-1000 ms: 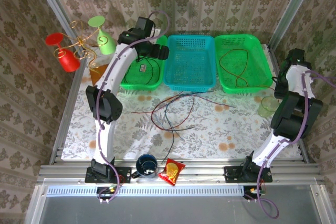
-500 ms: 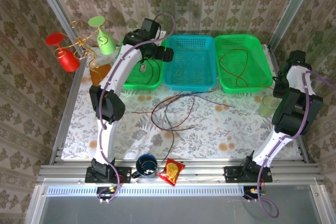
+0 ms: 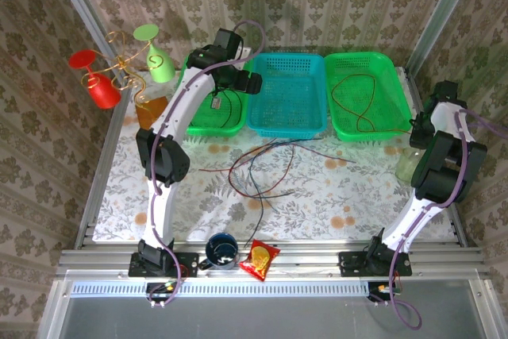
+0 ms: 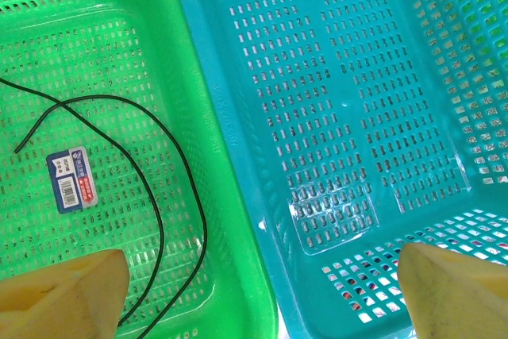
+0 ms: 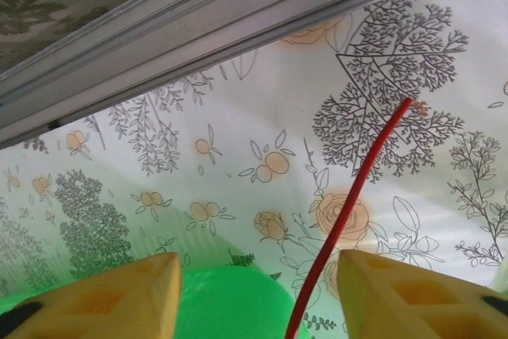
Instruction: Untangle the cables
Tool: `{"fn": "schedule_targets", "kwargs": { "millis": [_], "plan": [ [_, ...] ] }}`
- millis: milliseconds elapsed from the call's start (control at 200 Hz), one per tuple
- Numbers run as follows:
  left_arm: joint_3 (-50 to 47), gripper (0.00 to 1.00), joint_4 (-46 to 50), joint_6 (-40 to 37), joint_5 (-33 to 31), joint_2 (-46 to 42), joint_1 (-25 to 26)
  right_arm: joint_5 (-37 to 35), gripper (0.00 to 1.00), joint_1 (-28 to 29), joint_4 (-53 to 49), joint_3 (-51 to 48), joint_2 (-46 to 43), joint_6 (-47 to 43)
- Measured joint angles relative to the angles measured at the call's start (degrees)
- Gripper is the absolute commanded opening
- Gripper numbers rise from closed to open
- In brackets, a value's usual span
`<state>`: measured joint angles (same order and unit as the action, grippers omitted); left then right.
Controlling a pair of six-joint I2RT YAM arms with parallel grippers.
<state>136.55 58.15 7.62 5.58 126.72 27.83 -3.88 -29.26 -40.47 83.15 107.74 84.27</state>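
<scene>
Over the last second the right arm has swung down toward the table's right edge, well right of the teal perforated plastic basket (image 3: 286, 127). Its right gripper (image 5: 258, 260) has narrowed its jaws, though they are still apart. A thin red cable (image 5: 357, 188) runs up between them, touching neither finger. The left arm has shifted a little right and now hangs over the seam where that teal basket (image 4: 341, 117) meets the green plastic basket (image 4: 95, 53) on its left. The left gripper (image 4: 260, 252) is spread wide and holds nothing. By my reading, sorting is partly done. The red cable (image 3: 369, 105) lies in the green basket (image 3: 361, 134) right of the teal one, with its tip trailing past the rim. A thin black cable (image 4: 159, 132) lies in the left green one beside a small white label (image 4: 71, 182), and the teal basket is bare. The remaining tangle of red, black and blue-teal cables (image 3: 258, 168) lies on the floral tablecloth (image 3: 357, 196) just in front of the teal basket, and its crossing loops are the real obstacle. A gold wire stand with red and green goblets (image 3: 99, 85) stands far left. A pale green cup (image 3: 405, 163) crowds the right arm. A dark blue mug (image 3: 221, 249) and a red snack packet (image 3: 259, 260) sit well in front.
</scene>
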Motion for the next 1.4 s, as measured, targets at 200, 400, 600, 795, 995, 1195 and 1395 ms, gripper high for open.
{"fn": "schedule_targets", "kwargs": {
  "millis": [200, 400, 600, 795, 995, 1195, 1395],
  "plan": [
    [0.02, 0.88, 0.0, 0.0, -0.02, 0.0, 0.0, -0.24, 0.34, 0.0, -0.07, -1.16, -0.26, -0.04],
    [0.04, 0.88, -0.02, 0.0, -0.02, 0.0, 0.0, -0.33, 0.02, 0.0, 0.0, -1.36, -2.73, 0.26],
    [0.04, 0.88, 0.0, -0.35, 0.0, 0.0, 0.0, -0.37, 0.0, 0.0, 0.0, -1.92, -4.39, -0.07],
    [0.07, 0.89, -0.02, -0.37, 0.0, 0.0, 0.0, -0.61, 0.0, 0.0, 0.2, -3.43, -8.24, -0.11],
    [0.07, 0.89, -0.04, -0.39, 0.0, 0.0, 0.0, -0.59, 0.47, 0.0, 0.72, -4.15, -11.1, 0.04],
    [0.07, 0.89, -0.02, -0.39, 0.0, 0.0, 0.0, -0.09, 0.59, 0.04, 1.22, -4.87, -10.25, 0.57],
    [0.07, 0.89, -0.02, -0.39, 0.0, 0.0, 0.0, 0.15, 0.6, 0.04, 2.4, -4.92, -6.32, 0.57]
  ]
}}
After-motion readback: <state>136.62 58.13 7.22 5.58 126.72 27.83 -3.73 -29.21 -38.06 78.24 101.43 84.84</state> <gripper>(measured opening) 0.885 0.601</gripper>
